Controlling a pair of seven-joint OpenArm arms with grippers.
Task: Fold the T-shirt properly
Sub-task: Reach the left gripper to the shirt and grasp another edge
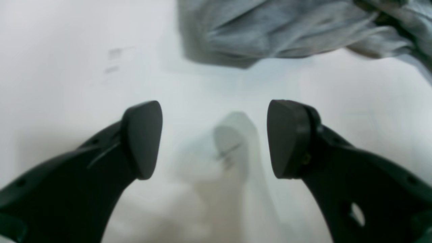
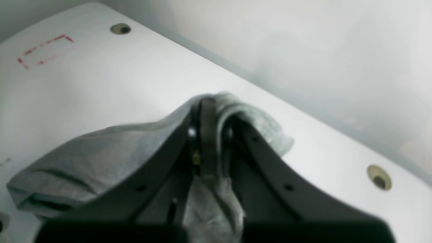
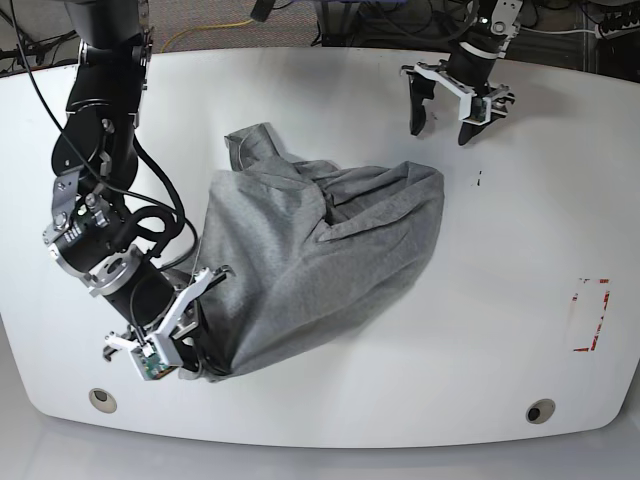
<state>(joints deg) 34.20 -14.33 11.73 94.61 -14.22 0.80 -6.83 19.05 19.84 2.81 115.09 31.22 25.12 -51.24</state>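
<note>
The T-shirt (image 3: 320, 260) is soft, matt heather-grey knit cloth, lying in loose creases with a faintly flecked surface. The desk (image 3: 500, 330) is a smooth white board with a dull sheen that gives back a blurred reflection, and it carries a red marked rectangle (image 3: 588, 315) with a rough, broken outline. Both grippers, left (image 1: 214, 139) and right (image 2: 209, 135), look like black matt plastic with smooth pads (image 1: 143, 138), and small bright metal screws show near the right jaws.

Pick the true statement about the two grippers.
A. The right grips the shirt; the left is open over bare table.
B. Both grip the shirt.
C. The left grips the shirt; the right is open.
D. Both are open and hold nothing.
A: the right gripper is shut on a fold of the shirt, while the left gripper stands open with only table between its pads.
</note>
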